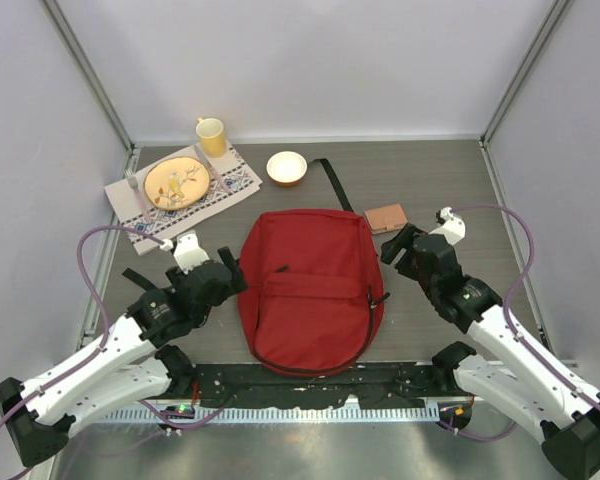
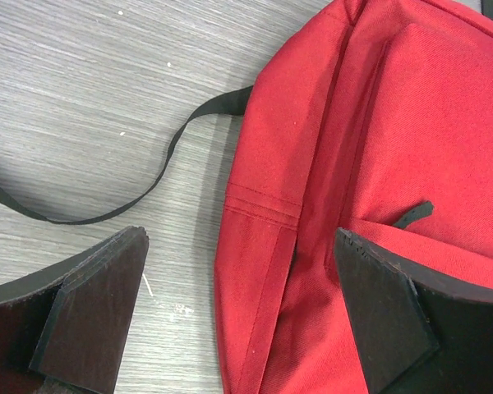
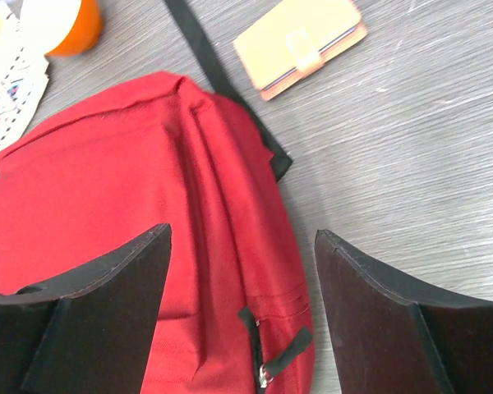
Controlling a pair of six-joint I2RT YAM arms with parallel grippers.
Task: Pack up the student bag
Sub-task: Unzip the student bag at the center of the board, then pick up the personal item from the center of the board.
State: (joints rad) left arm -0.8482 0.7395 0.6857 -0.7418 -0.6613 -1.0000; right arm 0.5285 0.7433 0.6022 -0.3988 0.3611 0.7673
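The student bag (image 1: 310,290) lies flat in the middle of the counter (image 1: 430,180), front pocket facing up and its top end toward the far wall, between the two arms. One black strap (image 1: 332,183) runs from its top across the wood-grain surface, and a black zipper pull (image 1: 372,300) shows on its right edge. The left end effector (image 1: 230,278) hovers at the bag's left edge with its fingers (image 2: 99,304) spread wide, one over bare counter and the other over red fabric, gripping nothing. The right end effector (image 1: 398,243) hangs over the bag's far right corner, likewise spread apart and holding nothing. Just beside that corner, not touching the bag, lies a tan wallet (image 3: 300,45) closed with a small tab. Farther back sit a white bowl (image 1: 286,167) with an orange outside, a yellow mug (image 1: 212,135), and a yellow plate (image 1: 175,183) on a patterned placemat (image 1: 235,185). The plate's printed motif and the mat's pattern are too small to read as lettering.
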